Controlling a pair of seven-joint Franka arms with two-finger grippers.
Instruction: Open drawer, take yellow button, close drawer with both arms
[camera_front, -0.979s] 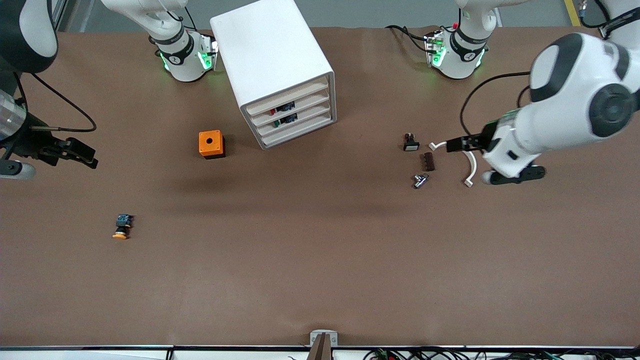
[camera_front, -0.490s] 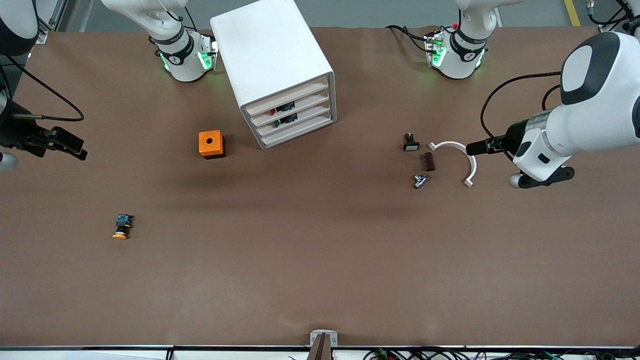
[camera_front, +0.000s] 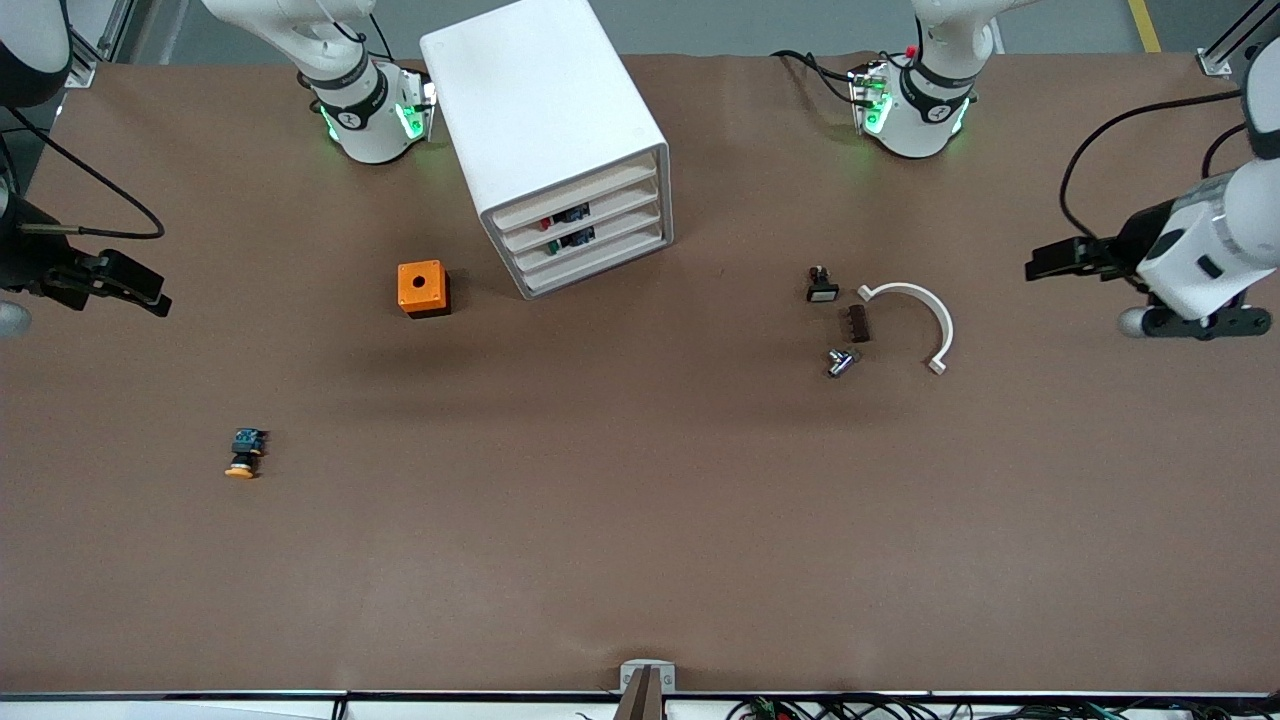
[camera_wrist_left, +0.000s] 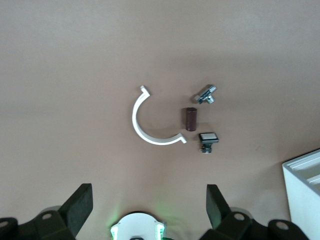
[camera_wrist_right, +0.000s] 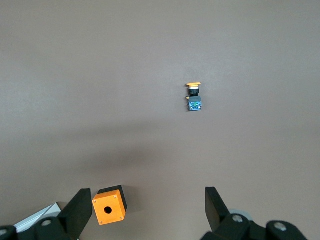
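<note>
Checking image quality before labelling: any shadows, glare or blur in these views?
Front view: even light, broad soft shadows on the table, green glow at both arm bases. Left wrist view: sharp, faint shadows under the white arc. Right wrist view: the button crisp, a soft dark band nearby.

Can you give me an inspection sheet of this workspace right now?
Surface: brown table, flat.
Job's things: button lies on the table toward the right arm's end; cabinet drawers shut.
Clutter: orange box beside the cabinet; white arc, black part, brown block, metal fitting toward the left arm's end.
Grippers: left tool open, empty; right tool open, empty.
Cables: on both arms.
Surroundings: nothing seen.
</note>
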